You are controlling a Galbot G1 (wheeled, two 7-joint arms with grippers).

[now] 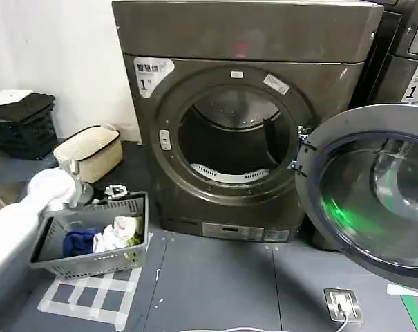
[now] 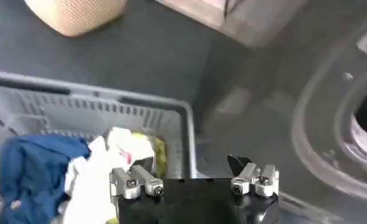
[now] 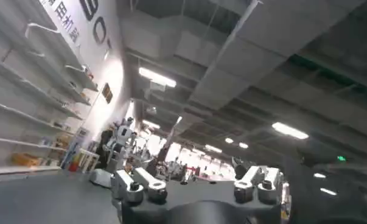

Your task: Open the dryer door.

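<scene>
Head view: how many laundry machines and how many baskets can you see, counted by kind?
Laundry machines: 2, the dryer with its dryer door swung open, and a partly visible machine beside it.
Baskets: 3, a grey one with clothes, a cream one, a black one.
Total: 5

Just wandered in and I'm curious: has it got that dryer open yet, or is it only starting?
Looks done: the dryer door hangs swung wide to the right, the drum exposed. Nothing is in hand; the left gripper hovers open above the laundry basket. Nothing obvious remains.
</scene>
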